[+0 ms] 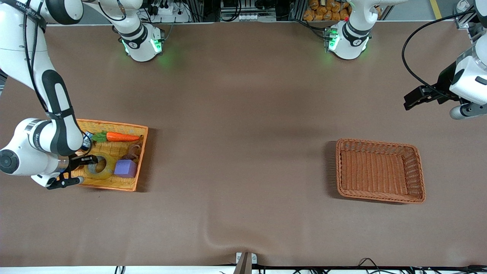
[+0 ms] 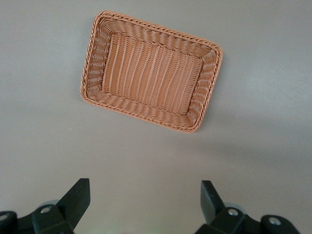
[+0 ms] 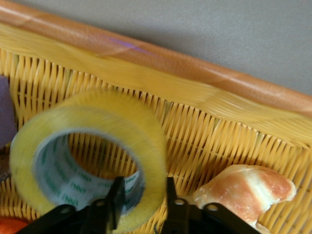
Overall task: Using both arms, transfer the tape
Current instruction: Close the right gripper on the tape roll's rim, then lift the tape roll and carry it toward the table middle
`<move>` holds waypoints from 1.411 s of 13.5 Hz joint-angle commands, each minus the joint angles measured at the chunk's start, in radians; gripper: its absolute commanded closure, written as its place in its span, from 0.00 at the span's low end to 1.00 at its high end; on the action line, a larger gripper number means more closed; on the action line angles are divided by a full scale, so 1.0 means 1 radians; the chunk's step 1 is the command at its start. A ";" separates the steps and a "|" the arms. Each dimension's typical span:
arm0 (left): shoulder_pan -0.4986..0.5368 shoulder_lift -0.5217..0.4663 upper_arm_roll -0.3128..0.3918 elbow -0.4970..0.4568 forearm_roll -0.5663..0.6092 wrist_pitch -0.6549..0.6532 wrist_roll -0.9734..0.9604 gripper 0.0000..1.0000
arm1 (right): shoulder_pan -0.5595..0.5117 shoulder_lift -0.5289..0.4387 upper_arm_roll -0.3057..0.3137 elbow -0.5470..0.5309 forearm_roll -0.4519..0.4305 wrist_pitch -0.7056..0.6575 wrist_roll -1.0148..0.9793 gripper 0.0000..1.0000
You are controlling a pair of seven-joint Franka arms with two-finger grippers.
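Tape (image 1: 99,166) in yellow basket (image 1: 114,184) (beside cube (image 1: 125,168)) — brown basket (image 1: 380,198) well apart.

Tape (image 3: 87,161) blurred, purple block (image 3: 5,114) cut off, croissant (image 1: 80,151) mostly visible

The right gripper (image 3: 141,207) hangs low, fingers still closing; the left gripper (image 2: 145,204) waits raised, fingers spread wide.

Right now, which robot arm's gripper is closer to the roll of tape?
The right one. The right gripper is closing on the tape's wall in the yellow basket. The left gripper waits, open, over bare table at the left arm's end.
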 commanded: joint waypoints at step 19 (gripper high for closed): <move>0.005 0.040 -0.006 0.002 0.028 0.093 0.020 0.00 | 0.631 -0.050 0.067 0.321 0.021 -0.254 0.599 1.00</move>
